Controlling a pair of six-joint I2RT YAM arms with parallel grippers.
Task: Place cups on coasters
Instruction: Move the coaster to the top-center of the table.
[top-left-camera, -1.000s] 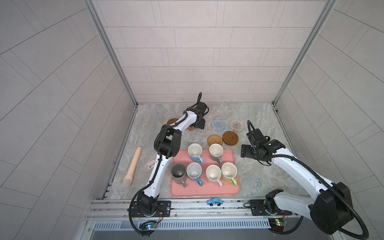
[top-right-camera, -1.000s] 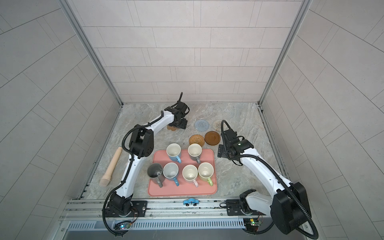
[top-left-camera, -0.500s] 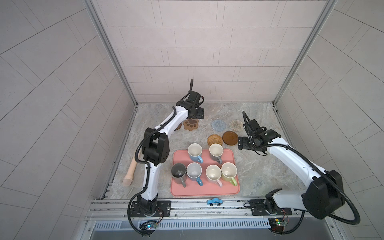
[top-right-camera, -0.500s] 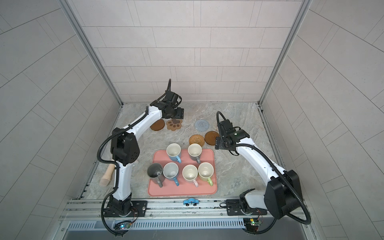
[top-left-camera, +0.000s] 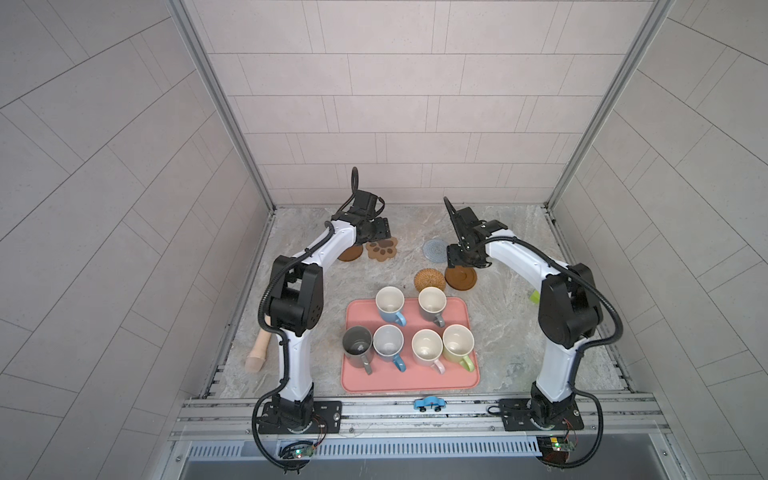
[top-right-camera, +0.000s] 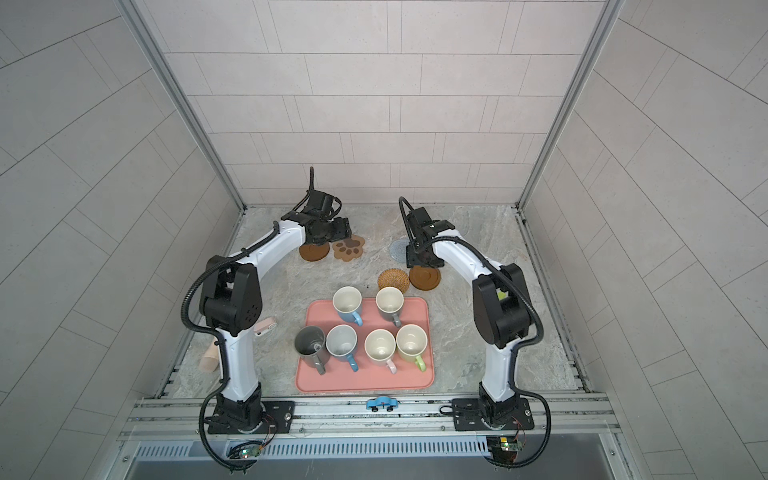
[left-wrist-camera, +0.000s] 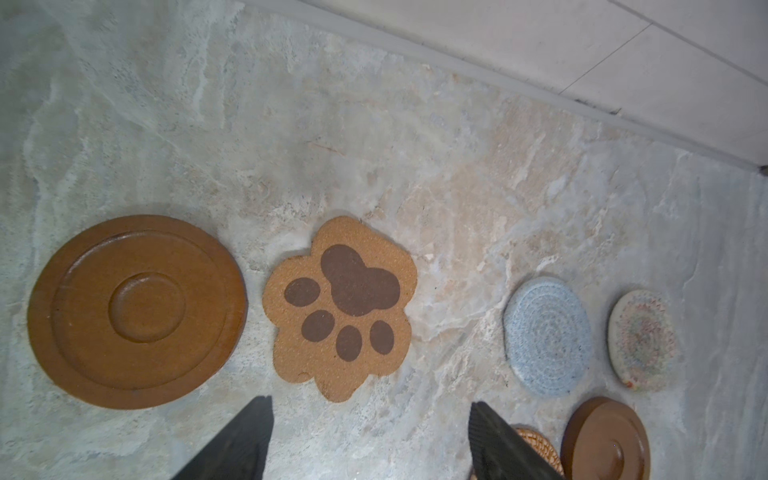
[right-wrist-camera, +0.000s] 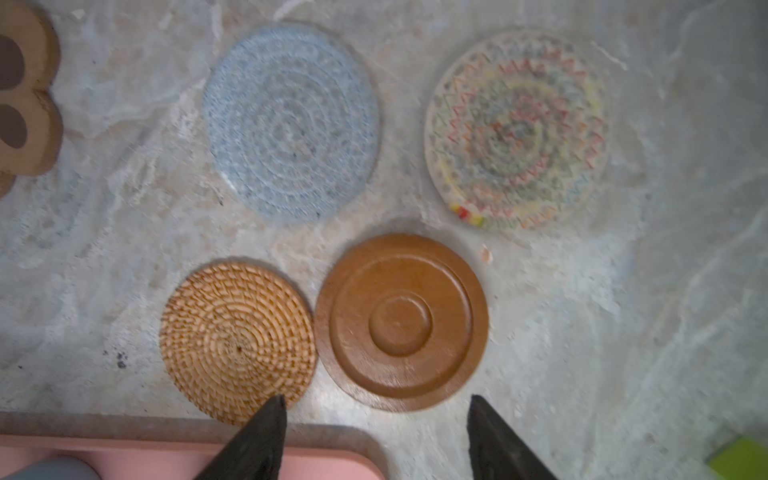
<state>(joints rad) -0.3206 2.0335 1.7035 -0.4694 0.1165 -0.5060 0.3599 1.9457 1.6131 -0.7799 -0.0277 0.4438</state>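
Six cups stand on the pink tray (top-left-camera: 415, 380): dark grey (top-left-camera: 357, 340), two blue (top-left-camera: 390, 300) (top-left-camera: 388, 340), grey-brown (top-left-camera: 432, 300), pink (top-left-camera: 427, 347) and green (top-left-camera: 458, 341). All the coasters lie bare behind the tray: a brown disc (left-wrist-camera: 137, 309), the paw print (left-wrist-camera: 340, 307), the blue-grey knit one (right-wrist-camera: 291, 120), the patterned one (right-wrist-camera: 515, 129), the rattan one (right-wrist-camera: 237, 338) and a second brown disc (right-wrist-camera: 401, 322). My left gripper (left-wrist-camera: 370, 402) hovers open by the paw print. Over the second brown disc's near edge, my right gripper (right-wrist-camera: 377, 397) is open and empty.
A wooden roller (top-left-camera: 259, 353) lies along the left wall, with a small pink object (top-right-camera: 266, 326) near it. A blue toy car (top-left-camera: 429, 402) sits on the front rail. Behind the right arm lies a green item (top-left-camera: 534, 296). Tiled walls close in three sides.
The left arm's elbow swung left and its gripper drew back, uncovering the paw print. The right gripper moved left and back to the rattan and brown coasters, its jaws narrowing.
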